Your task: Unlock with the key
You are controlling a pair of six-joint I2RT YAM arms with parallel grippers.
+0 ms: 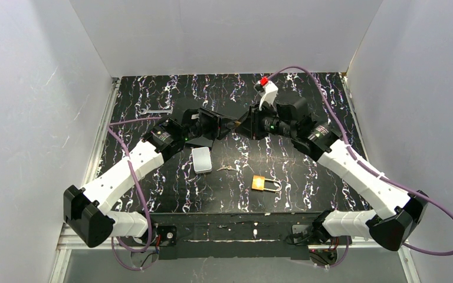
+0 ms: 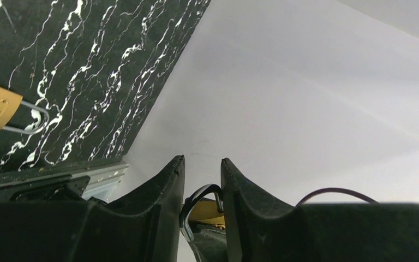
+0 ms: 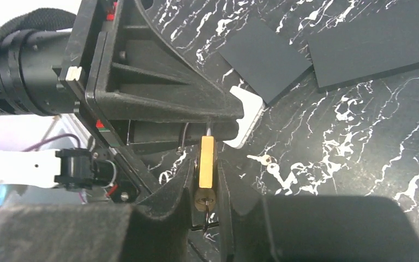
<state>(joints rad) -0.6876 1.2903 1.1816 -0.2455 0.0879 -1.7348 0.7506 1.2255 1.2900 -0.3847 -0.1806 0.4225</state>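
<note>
Padlock (image 3: 208, 158) up in the air between both arms: right gripper (image 3: 205, 173) pinches its brass body, left gripper (image 2: 202, 164) is clamped on its shackle. Keys (image 1: 227, 168) lie on table (image 1: 307, 94) near spare padlock (image 1: 264, 183).

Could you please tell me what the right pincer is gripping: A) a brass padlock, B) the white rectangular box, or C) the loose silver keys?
A: the right wrist view shows the right pincer clamped on the sides of a brass padlock.
</note>
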